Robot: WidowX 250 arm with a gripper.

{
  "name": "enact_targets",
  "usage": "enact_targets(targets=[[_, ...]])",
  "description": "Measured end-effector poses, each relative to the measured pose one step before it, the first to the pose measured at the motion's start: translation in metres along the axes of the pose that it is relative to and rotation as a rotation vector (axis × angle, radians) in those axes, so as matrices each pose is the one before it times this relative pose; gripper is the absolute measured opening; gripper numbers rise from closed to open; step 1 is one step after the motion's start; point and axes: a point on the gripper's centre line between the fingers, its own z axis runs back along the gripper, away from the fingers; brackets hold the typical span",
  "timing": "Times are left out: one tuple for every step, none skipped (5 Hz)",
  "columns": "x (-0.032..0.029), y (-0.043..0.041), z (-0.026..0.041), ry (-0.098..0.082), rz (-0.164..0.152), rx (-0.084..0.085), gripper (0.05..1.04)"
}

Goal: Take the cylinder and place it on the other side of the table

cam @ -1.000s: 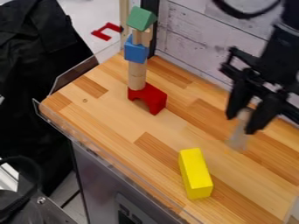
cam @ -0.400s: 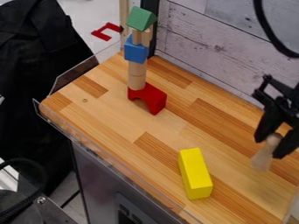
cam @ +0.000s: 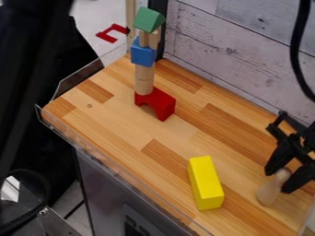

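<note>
Closer to the front of the bench (cam: 175, 138) now, the claw (cam: 277, 181) and its pale wooden peg (cam: 267, 193) have come down in the view, while a big, blurred dark shape (cam: 31, 60) has slid in along the left side. That shape hides part of the black cloth behind it, and I can't make out what it is. The arm is cut off by the right edge, so only its lower end shows. Its claw slants down and to the left, clamped on the peg's rounded head, with one finger partly covering it. The peg is the piece to be placed, over at the right side of the bench, its wider foot lower left of its head; I can't tell whether that foot touches the wood.

Just left of the peg lies a yellow block (cam: 206, 183). Farther back stands a tower: red arch (cam: 159, 103) at the bottom, wooden cylinders (cam: 144, 79), blue block (cam: 142, 54), small wooden pieces (cam: 149, 39) and a green triangular block (cam: 148, 19) on top.
</note>
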Motion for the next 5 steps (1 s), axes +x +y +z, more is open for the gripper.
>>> enact_targets(targets=[[0.00057, 0.00097, -0.00365, 0.0029, -0.0021, -0.0344, 0.333], [-0.00075, 0.00508, -0.00426, 0.0136, 0.0123, -0.0422, 0.381], [-0.00382, 0.00818, -0.00861, 0.0268, 0.0232, 0.0003, 0.695], [-0.00736, 0.0082, 0.01151, -0.0329, 0.0392, -0.0044, 0.967], [-0.0128, 0.00835, 0.03771, -0.1035, 0.0423, -0.0116, 0.999]])
